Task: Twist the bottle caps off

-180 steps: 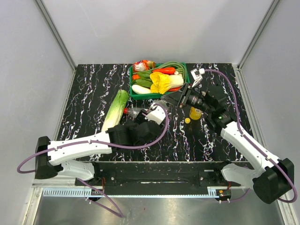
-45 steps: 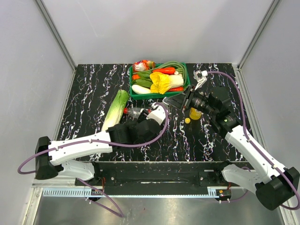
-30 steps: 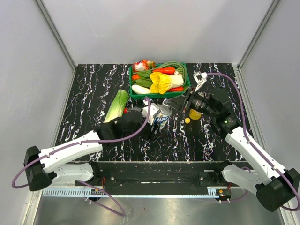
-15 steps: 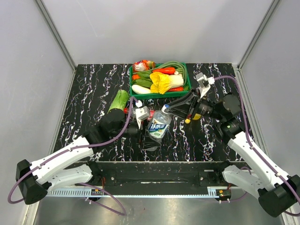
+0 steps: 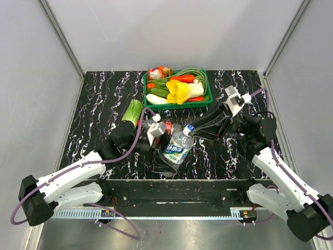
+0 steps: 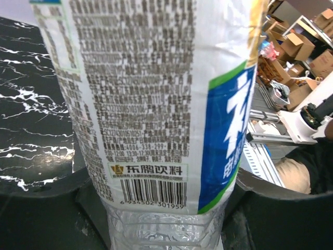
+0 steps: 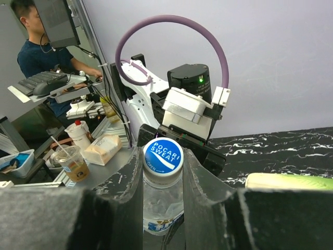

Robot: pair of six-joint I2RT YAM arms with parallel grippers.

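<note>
Top external: L arm reaches in from the near-left corner. The left gripper (image 5: 167, 159) is clamped around the lower body of a clear bottle (image 5: 178, 146) with a white/blue label, lifted off the black marbled table (image 5: 93, 99). The bottle tilts, base in the L jaws, neck pointing up and away toward the R arm. Beyond the L gripper, on its left side, a green leafy veg (image 5: 132, 110) lies on the table. Farther back sits a green basket (image 5: 145, 91) full of veg, well apart from both tools.

At the bottle's top end is the bottle cap (image 5: 190, 128), white rim w/ blue top. The right gripper (image 5: 194, 129) comes in from the right, nearly level, and is clenched on that cap.

Left wrist: the label fills the view, barcode and small print facing the cam. The bottle is wedged between the two dark fingers (image 6: 47, 198) at the bottom, touching both.

Right wrist: the cap faces the cam head-on, printed POCARI SWEAT, pinched between the two fingertips (image 7: 200, 187), which touch its sides. Clear neck shows just below it. The L wrist unit sits directly behind the cap.
</note>
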